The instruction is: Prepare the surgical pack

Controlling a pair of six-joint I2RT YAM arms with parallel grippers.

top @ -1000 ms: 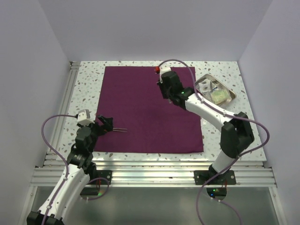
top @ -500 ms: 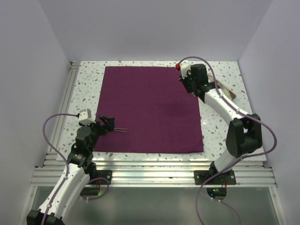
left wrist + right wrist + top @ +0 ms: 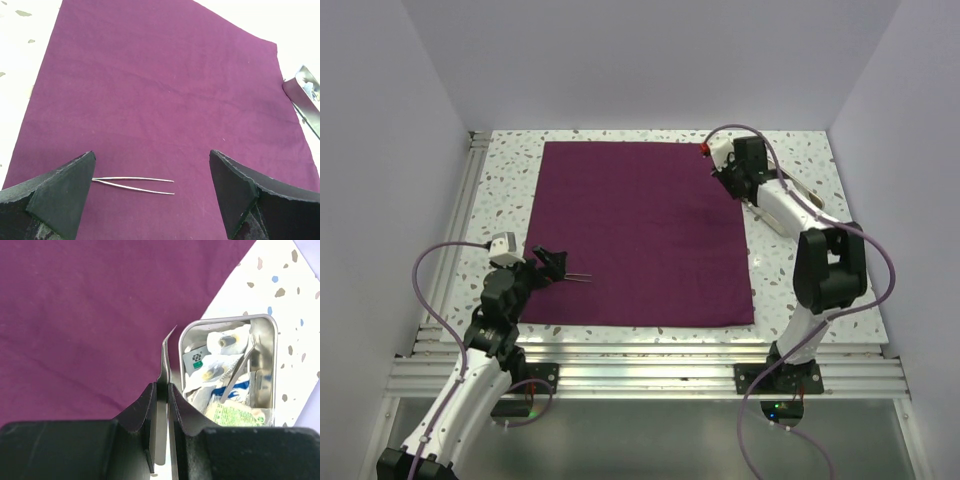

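My right claw (image 3: 161, 390) is clamped shut on a thin, pointed metal tool (image 3: 164, 360). The tool's tip pokes out over the edge of the purple cloth (image 3: 640, 240), just beside the metal tray (image 3: 230, 319) of wrapped packets (image 3: 235, 415). My left claw (image 3: 152, 160) hangs wide open above the cloth's near left part. There a pair of tweezers (image 3: 135, 183) lies flat on the fabric, seen between my fingers in the wrist view. The cloth is spread as one big flat square across the middle of the speckled desk (image 3: 510, 170), with the tray off its far right corner.
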